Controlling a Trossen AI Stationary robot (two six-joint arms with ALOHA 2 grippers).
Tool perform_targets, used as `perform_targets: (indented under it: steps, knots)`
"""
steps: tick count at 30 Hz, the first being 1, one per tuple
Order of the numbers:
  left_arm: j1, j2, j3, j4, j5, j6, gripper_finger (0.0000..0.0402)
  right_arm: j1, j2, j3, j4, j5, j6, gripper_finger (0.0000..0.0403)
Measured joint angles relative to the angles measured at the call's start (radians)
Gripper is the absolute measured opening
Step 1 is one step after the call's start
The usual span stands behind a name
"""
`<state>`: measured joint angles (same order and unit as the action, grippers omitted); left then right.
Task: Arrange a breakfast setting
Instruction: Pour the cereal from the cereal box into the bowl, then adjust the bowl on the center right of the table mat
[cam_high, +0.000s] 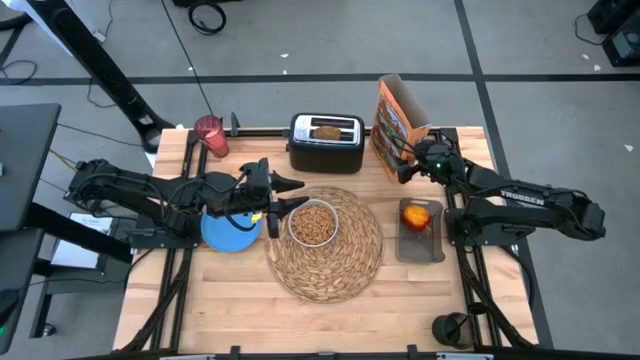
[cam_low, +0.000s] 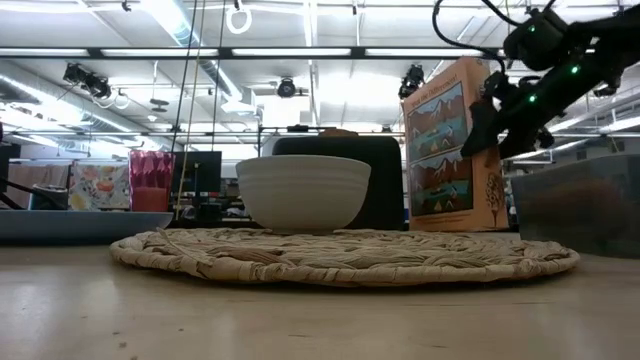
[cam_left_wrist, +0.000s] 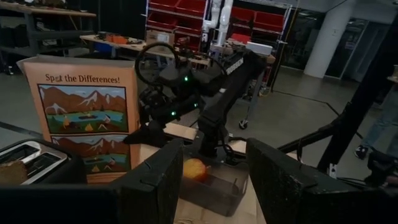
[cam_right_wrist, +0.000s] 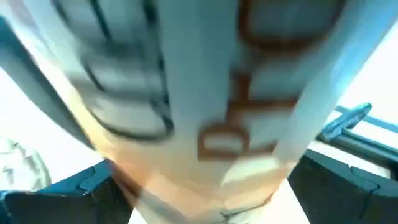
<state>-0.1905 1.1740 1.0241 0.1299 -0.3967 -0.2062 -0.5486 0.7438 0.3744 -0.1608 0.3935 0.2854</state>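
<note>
A round woven placemat (cam_high: 325, 245) lies mid-table, and a white bowl (cam_high: 313, 223) of cereal stands on its far left part. A blue plate (cam_high: 228, 232) lies to the left of the placemat, and a pink-red cup (cam_high: 211, 135) stands at the far left. A toast slice (cam_high: 327, 130) sticks out of the black toaster. The red apple (cam_high: 418, 215) lies in a clear bin. My left gripper (cam_high: 285, 195) hovers open and level above the plate and bowl, with nothing between its fingers (cam_left_wrist: 155, 180). My right gripper (cam_high: 403, 168) is open at the upright cereal box (cam_high: 400, 125). My right gripper has a finger on either side of the cereal box's narrow near edge (cam_right_wrist: 205, 124), coming from the table's right and slanting down. The box stands upright on the table (cam_low: 450, 150). Whether the fingers touch it, I cannot tell.
The black toaster (cam_high: 326, 145) stands at the far middle, between cup and box. The clear bin (cam_high: 420, 235) sits just right of the placemat, below my right arm. Bare wood lies along the near edge (cam_high: 320, 325).
</note>
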Motion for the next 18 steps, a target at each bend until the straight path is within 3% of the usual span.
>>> perform_targets:
  steps: [18]
  knots:
    - [0.000, 0.000, 0.000, -0.002, 0.028, 0.008, 0.0181, 0.116, -0.076, 0.279, -0.483, -0.029, 0.084, 0.0373]
